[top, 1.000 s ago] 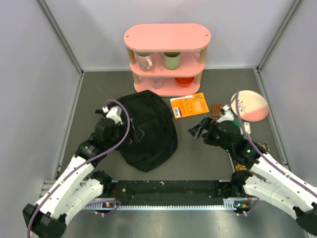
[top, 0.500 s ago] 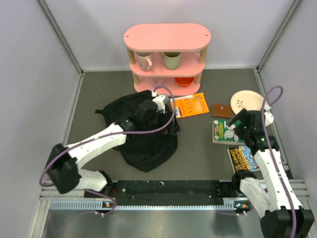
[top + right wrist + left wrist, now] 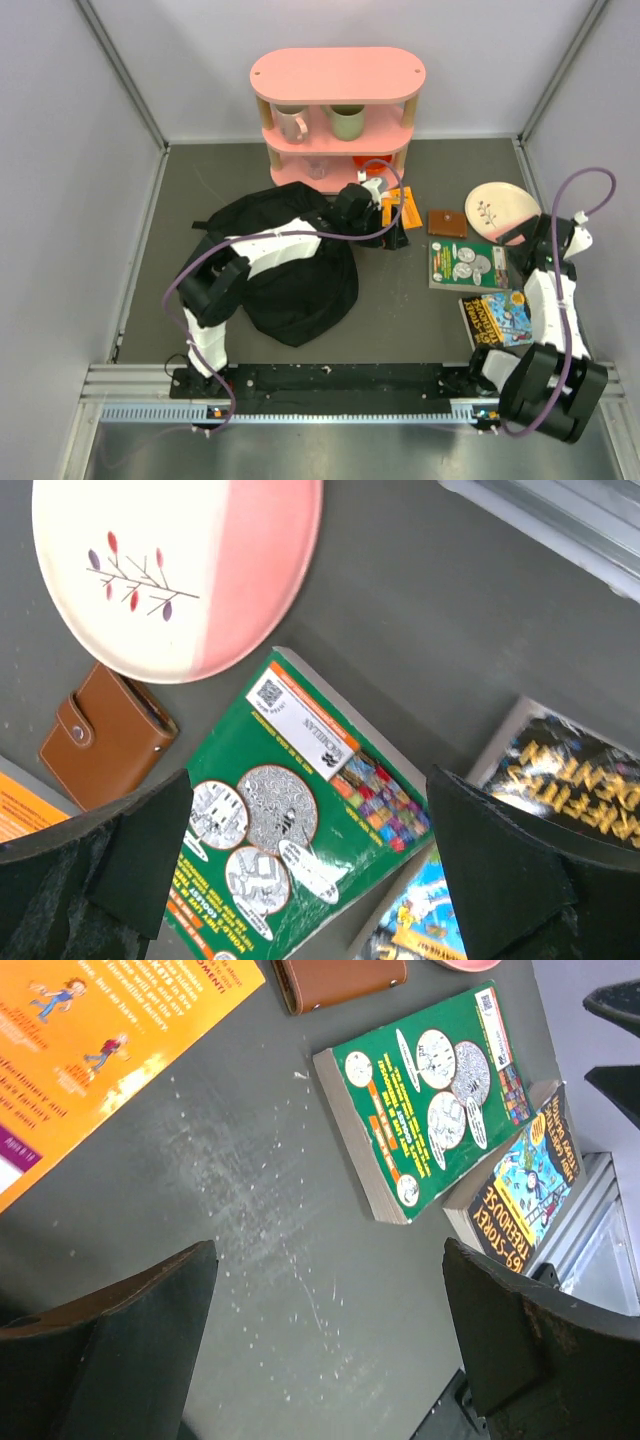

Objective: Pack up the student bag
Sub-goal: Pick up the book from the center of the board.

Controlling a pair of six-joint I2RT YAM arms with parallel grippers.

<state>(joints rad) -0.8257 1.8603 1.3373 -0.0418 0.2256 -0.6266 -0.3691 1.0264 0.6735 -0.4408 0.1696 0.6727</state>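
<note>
Both hands are empty: my left hand (image 3: 328, 1260) gapes wide over the bare desk (image 3: 260, 1220) between the glossy orange booklet (image 3: 90, 1050) and the thick green paperback (image 3: 430, 1090), and my right hand (image 3: 310, 780) is equally wide above that paperback, near the brown wallet (image 3: 105, 740). The student bag (image 3: 290, 285), slumped wrinkled black fabric, lies left of centre in the top view, below the pink shelf (image 3: 338, 75). My guess at the risks: the thin flat booklet slips when pinched off the hard desk, and the floppy bag shows no open mouth, so pushing things in may just shove it.
</note>
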